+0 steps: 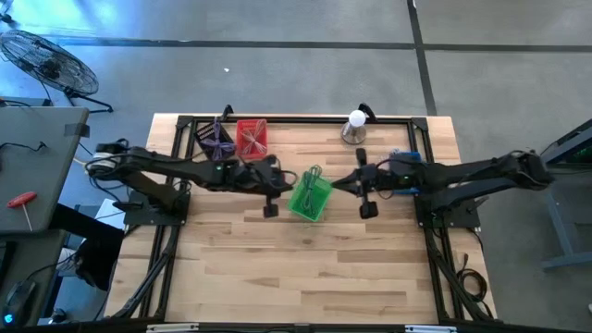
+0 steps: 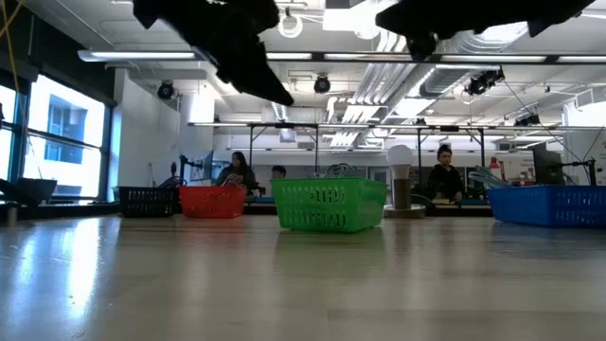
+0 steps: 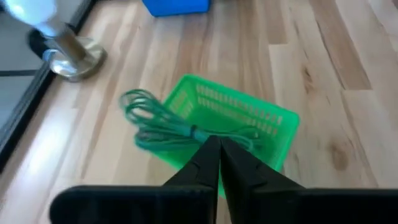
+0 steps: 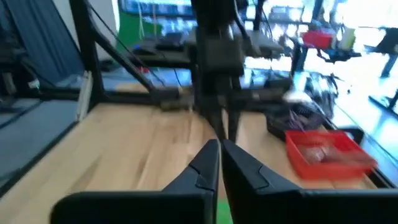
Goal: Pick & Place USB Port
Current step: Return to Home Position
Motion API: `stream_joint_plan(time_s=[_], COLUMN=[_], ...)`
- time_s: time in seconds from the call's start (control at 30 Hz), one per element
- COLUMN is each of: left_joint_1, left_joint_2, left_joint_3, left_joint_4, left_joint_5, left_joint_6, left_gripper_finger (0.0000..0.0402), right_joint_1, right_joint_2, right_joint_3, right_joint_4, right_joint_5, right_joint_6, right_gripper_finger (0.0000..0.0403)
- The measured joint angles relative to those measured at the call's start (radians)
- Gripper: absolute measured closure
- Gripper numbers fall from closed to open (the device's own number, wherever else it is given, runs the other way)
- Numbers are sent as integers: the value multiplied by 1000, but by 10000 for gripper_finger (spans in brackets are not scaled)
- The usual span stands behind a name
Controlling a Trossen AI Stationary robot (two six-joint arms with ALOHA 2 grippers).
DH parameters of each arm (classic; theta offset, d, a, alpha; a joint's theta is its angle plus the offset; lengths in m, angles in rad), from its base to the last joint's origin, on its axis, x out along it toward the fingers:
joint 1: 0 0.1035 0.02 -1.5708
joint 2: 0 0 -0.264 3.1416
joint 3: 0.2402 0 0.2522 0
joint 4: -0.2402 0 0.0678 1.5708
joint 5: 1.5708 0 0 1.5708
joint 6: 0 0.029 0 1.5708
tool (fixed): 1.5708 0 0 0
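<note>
While both sets of jaws stand pressed together and empty, the left gripper (image 3: 217,144) hangs just beside the green basket (image 3: 249,115), the right gripper (image 4: 219,148) near its opposite side. Green cable (image 3: 149,121): in that basket, one coil spilling over its rim. Hazard, as I judge it: a low retreat by the left gripper could snag that coil and drag it out.

On the table (image 1: 277,268), the middle basket (image 1: 310,199) holds a coiled cable (image 3: 180,132). Behind it to the left, side by side, stand the inner basket (image 1: 252,139) and the outer basket (image 1: 215,141). Behind it to the right stands a lamp (image 1: 353,128), and to its right a side basket (image 2: 549,205).
</note>
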Motion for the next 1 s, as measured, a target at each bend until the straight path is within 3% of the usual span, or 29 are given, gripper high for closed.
stream_joint_plan(time_s=[0.3,0.57,0.8,1.0], left_joint_1=[-45,-215,-399,-520], left_joint_2=[-358,-686,-863,-940], left_joint_3=[-228,-443,-581,-623], left_joint_4=[11,148,129,138], left_joint_5=[-18,-100,-329,-473], left_joint_6=[-61,-87,-99,-104], left_gripper_finger=[401,401,401,401], right_joint_1=[139,325,452,483], right_joint_2=[-307,-439,-504,-674], right_joint_3=[0,1,1,-38], right_joint_4=[-356,-451,-591,-615], right_joint_5=[170,324,481,474], right_joint_6=[29,30,21,1], right_gripper_finger=[402,402,403,403])
